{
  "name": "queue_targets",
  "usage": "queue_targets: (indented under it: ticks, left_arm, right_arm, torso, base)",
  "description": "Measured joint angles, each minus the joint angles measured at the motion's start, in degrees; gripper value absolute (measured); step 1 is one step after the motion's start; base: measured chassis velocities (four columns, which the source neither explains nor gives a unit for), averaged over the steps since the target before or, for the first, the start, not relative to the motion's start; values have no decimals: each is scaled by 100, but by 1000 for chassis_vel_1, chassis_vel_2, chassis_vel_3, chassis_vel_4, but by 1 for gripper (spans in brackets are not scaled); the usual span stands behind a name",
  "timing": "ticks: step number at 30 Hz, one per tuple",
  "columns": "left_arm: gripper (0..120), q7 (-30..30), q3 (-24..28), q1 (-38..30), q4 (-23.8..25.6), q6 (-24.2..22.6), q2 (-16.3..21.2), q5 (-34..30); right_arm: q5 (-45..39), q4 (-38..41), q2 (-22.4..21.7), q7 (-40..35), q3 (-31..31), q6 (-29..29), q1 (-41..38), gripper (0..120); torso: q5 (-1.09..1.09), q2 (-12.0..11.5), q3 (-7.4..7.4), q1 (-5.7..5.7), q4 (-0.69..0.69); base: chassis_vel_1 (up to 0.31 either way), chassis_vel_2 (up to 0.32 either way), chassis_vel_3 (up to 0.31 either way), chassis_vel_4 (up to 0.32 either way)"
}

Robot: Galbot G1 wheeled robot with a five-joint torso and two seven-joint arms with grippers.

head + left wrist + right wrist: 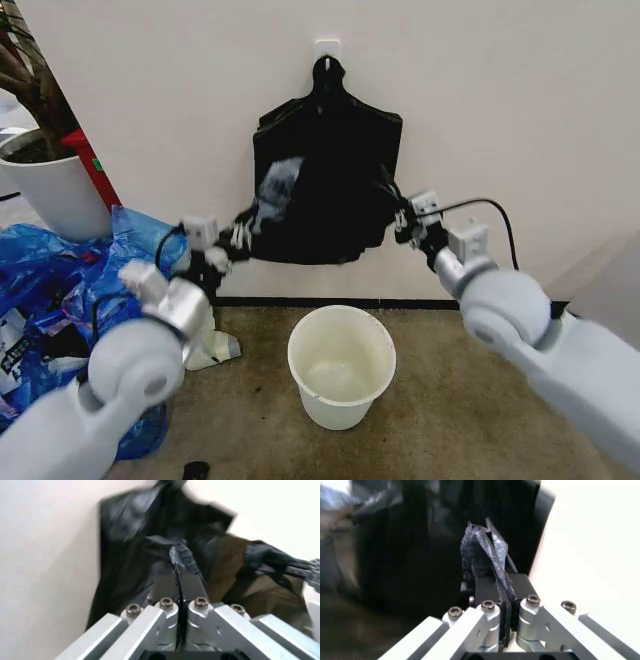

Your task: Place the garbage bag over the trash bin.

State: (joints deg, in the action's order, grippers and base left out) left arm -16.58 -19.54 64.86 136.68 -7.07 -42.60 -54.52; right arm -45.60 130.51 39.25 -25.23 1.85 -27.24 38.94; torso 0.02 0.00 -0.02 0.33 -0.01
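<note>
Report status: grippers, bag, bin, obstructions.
Left gripper shut on garbage bag, right gripper shut on its other side. Bag hangs against the wall above the trash bin, not yet over it. Bin upright, open, nothing blocking.

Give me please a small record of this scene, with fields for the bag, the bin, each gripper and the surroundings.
bag: black garbage bag hanging on the wall from a white hook, above the bin, pinched at both lower sides
bin: trash bin upright on the floor below the bag, no bag over it yet
left gripper: left gripper shut on the bag's left edge
right gripper: right gripper shut on the bag's right edge
surroundings: blue plastic bags and a white plant pot to the left
</note>
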Motion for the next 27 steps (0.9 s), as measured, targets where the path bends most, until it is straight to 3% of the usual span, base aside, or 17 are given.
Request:
queue_targets:
  ticks: [6, 11, 17, 22, 27]
  left_arm:
    - [0, -20, 19, -656, 278, -100, 362, -531]
    - [0, -63, 12, -1099, 553, -109, 697, -1382]
    - [0, -133, 190, -1222, 687, -177, 716, -1774]
    - [0, -115, 357, -1223, 687, -218, 680, -1833]
    - [0, -166, 546, -1167, 673, -239, 573, -1986]
  right_arm:
    - [-968, 603, -264, -103, 401, -122, -240, 0]
    - [-1715, 1104, -518, 81, 1390, -132, 321, 0]
    - [-2276, 1318, -576, 69, 2230, -275, 804, 0]
    - [-2829, 1318, -576, -8, 2450, -495, 923, 0]
    - [-2989, 1308, -421, -152, 2237, -725, 962, 0]
  torso:
    - [-2, 0, 1, 0, -1]
    - [-1, 0, 1, 1, -2]
    - [-1, 0, 1, 1, -1]
    - [-2, 0, 2, 1, -1]
    - [-1, 0, 2, 1, -1]
  base:
    - [0, 0, 0, 0]
    - [0, 0, 0, 0]
    - [0, 0, 0, 0]
    - [0, 0, 0, 0]
    - [0, 0, 0, 0]
